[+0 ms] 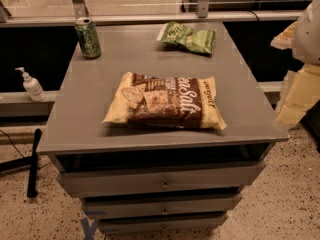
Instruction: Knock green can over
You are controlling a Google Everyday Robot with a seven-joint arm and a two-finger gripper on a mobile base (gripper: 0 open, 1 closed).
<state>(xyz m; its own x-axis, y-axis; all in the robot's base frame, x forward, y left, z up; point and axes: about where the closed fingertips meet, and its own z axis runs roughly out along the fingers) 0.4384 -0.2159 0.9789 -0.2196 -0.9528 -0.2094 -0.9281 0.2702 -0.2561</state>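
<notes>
**A:** Where was the green can (88, 38)?
**B:** Upright on the grey cabinet top (90, 109), back-left corner, well apart from the brown chip bag (167, 102) mid-top. Speckled floor (280, 199) below. The gripper (299, 91) hung off the right edge, open and empty.

Grey drawer cabinet (150, 183) on speckled floor (285, 204)
</notes>
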